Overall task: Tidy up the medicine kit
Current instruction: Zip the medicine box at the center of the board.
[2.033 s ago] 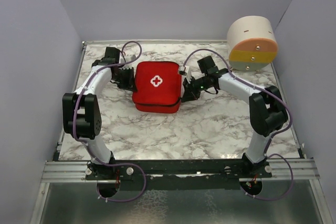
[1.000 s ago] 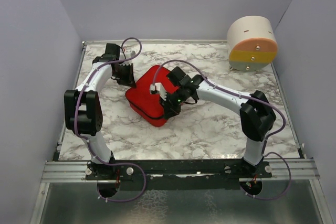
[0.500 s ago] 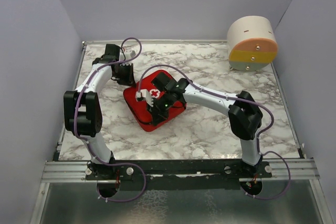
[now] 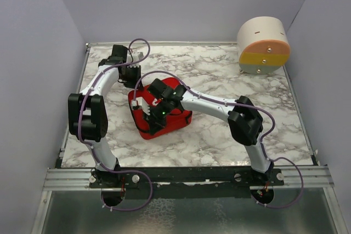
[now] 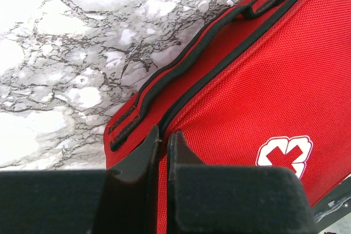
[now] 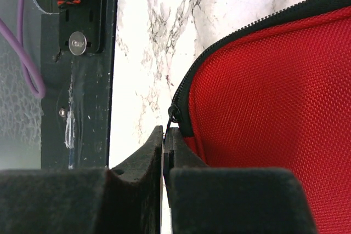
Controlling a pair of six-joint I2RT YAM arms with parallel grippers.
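The red medicine kit (image 4: 176,120) lies closed on the marble table, turned at an angle; its white cross (image 5: 285,154) shows in the left wrist view. My left gripper (image 4: 133,83) is at the kit's far left corner, shut on the rim beside the black zipper line (image 5: 163,135). My right arm reaches across the lid, largely hiding it from above. My right gripper (image 4: 149,124) is at the kit's near left corner, shut on the zipper pull (image 6: 174,114) where the black zipper track (image 6: 230,36) bends round the corner.
A round cream, orange, yellow and grey container (image 4: 264,45) stands at the back right. A black strap handle (image 5: 192,58) runs along the kit's side. The black base rail (image 6: 77,69) with a purple cable is close on the near side.
My right gripper has swept from the kit's right side round to its near left corner, holding the zipper pull. The kit has turned and slid toward the near side. The left gripper has stayed put.
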